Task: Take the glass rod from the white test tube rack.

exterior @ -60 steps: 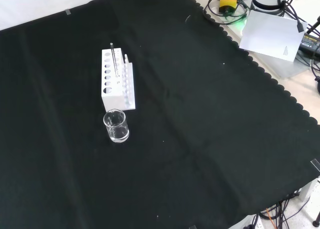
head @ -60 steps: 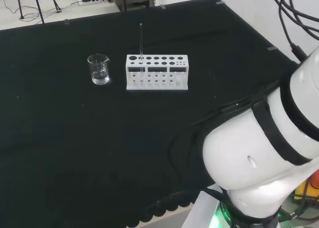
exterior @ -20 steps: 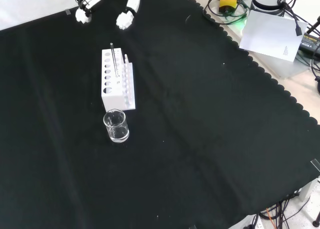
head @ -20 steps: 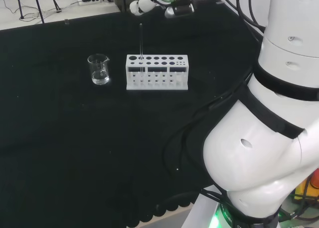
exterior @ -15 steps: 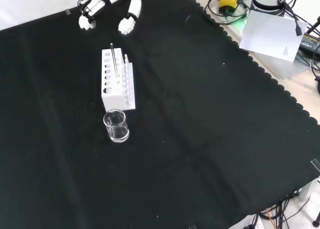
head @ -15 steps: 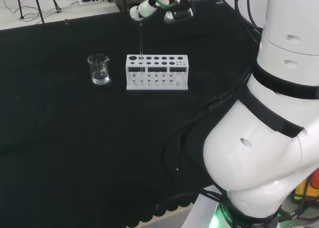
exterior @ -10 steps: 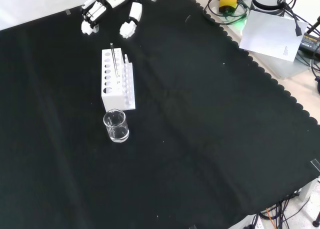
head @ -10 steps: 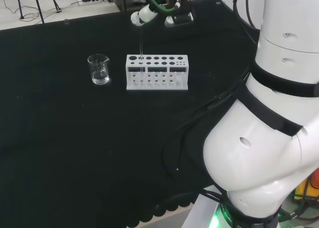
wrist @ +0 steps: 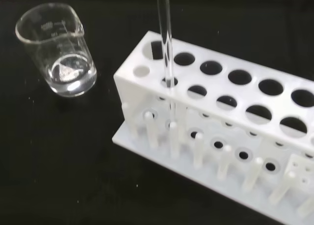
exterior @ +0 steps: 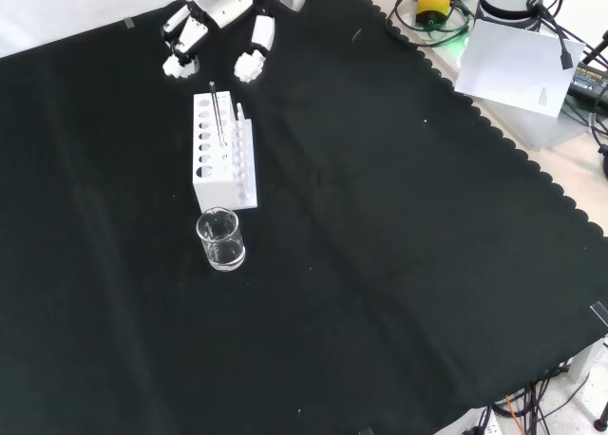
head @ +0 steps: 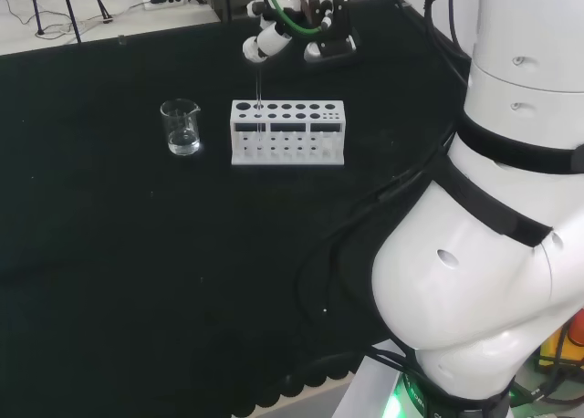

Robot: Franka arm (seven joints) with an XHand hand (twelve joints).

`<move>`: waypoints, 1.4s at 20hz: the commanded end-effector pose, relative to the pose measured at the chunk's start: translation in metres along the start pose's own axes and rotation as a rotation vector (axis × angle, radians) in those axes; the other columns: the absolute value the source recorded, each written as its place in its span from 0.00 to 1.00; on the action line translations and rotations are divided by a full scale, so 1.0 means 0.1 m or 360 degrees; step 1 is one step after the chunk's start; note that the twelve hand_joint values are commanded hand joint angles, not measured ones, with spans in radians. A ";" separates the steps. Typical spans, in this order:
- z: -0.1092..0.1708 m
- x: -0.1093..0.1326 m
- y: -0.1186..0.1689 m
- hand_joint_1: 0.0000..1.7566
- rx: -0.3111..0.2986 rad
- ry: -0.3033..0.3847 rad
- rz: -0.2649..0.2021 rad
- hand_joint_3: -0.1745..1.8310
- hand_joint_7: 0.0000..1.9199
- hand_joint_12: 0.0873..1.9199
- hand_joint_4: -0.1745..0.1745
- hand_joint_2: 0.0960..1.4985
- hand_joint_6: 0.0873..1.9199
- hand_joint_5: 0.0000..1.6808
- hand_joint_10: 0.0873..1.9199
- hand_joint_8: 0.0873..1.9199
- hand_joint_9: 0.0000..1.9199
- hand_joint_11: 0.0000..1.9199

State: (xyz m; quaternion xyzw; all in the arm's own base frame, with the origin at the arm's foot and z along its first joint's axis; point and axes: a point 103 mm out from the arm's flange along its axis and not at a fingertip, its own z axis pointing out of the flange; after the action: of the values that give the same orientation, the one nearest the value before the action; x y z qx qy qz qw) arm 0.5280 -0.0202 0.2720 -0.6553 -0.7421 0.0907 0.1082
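A black cloth covers the table (exterior: pixel 399 264), and on it the white test tube rack (exterior: pixel 223 152) stands well left of centre in the front view, its long side running from near to far. The rack has two rows of round holes in its top plate and a row of short pegs along its base. The glass rod (wrist: pixel 167 43) stands upright in one hole of the rack, close to the end nearest the beaker, and rises well above the top plate; the other holes that show look empty. A small clear beaker (exterior: pixel 220 239) stands just beside the rack's near end in the front view, apart from it, which in the head view puts it to the left of the rack (head: pixel 287 131); the wrist view shows a little clear liquid at its bottom. Nothing else stands on the cloth around the rack. The hand (exterior: pixel 220 19) hangs above the cloth just beyond the rack's far end in the front view, fingers (exterior: pixel 178 55) pointing down toward the rod's top and spread apart from the thumb. It is opened wide and holds nothing, and is not touching the rod.
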 end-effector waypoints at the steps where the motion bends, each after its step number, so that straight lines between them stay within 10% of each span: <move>1: 0.13 0.02 0.03 0.29 0.0038 -0.0005 -0.0025 0.31 0.17 0.73 0.19 0.62 0.00 0.10 0.43 0.44 0.30 0.05; 24: 0.16 -0.02 0.27 0.35 -0.0035 -0.0016 -0.0072 0.32 0.39 0.68 0.10 0.65 0.00 0.24 0.45 0.45 0.51 0.26; 28: 0.13 0.02 0.29 0.41 -0.0098 -0.0028 -0.0090 0.33 0.45 0.65 0.01 0.65 0.24 0.33 0.44 0.43 0.56 0.31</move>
State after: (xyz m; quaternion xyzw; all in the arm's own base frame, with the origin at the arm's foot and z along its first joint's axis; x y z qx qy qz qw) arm 0.5494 -0.0184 0.2490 -0.6396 -0.7578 0.0823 0.0996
